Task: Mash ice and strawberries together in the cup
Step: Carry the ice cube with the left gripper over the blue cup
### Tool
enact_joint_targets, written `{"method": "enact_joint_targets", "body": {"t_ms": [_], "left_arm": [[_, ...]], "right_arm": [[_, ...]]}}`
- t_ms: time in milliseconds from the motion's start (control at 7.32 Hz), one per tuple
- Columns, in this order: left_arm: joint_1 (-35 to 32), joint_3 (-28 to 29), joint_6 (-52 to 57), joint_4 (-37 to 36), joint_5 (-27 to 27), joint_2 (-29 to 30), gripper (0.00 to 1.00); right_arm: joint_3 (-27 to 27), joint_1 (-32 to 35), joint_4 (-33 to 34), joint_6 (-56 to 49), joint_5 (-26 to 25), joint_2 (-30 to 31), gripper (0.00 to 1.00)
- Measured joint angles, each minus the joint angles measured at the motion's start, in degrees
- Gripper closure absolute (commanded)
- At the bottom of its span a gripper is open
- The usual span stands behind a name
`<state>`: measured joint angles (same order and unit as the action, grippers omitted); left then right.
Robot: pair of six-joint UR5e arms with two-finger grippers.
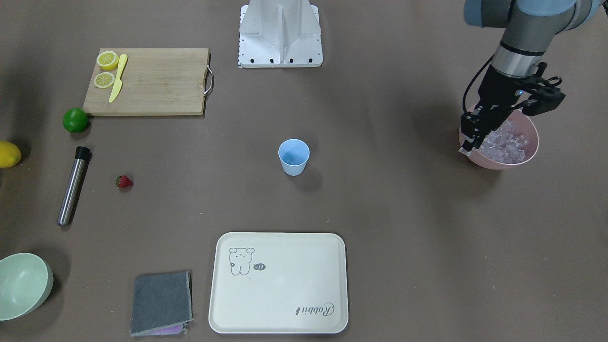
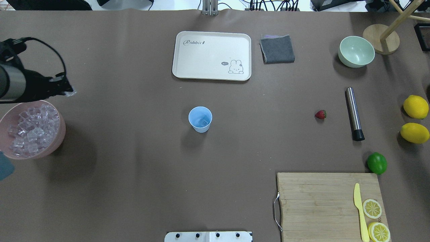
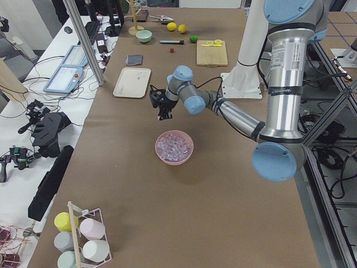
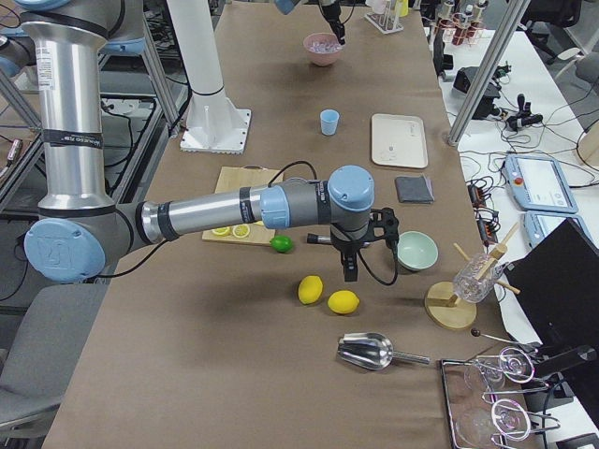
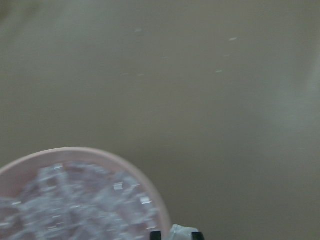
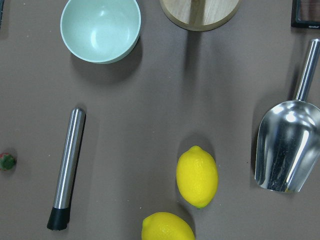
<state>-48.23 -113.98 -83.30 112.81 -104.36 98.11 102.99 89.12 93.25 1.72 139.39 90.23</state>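
L gripper (image 2: pixel 69 90) is clamped on one clear ice cube (image 5: pixel 182 232), just beside the rim of the pink bowl (image 2: pixel 61 134), which holds more ice (image 2: pixel 32 129). Light-blue cup (image 2: pixel 200 119) stands upright mid-table, well apart. Strawberry (image 2: pixel 320 114) lies near the steel rod (image 2: pixel 353 113). R gripper (image 4: pixel 349 271) hangs near the lemons (image 4: pixel 312 289); it's open and empty.

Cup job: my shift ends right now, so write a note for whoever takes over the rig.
Left gripper: shut on one ice cube, raised beside the pink bowl.
Right gripper: open and empty; it hangs by the lemons.
Cup: mid-table, seems to hold some ice.
Strawberry: on the table, untouched, by the steel muddler.
Left to do: drop cube in cup, add strawberry, mash.
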Motion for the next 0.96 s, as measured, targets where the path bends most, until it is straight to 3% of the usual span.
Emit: {"method": "enact_joint_targets", "body": {"t_ms": [410,956], "left_arm": [[8.3,8.1,-7.1,-0.2,4.5,16.6,1.0],[17.5,12.7,-9.7,0.2,11.4,24.6,1.0]], "right_arm": [[-0.1,0.0,0.0,0.3,-0.2,0.0,0.0],[-0.3,0.0,0.0,1.7,-0.1,0.0,0.0]]}}
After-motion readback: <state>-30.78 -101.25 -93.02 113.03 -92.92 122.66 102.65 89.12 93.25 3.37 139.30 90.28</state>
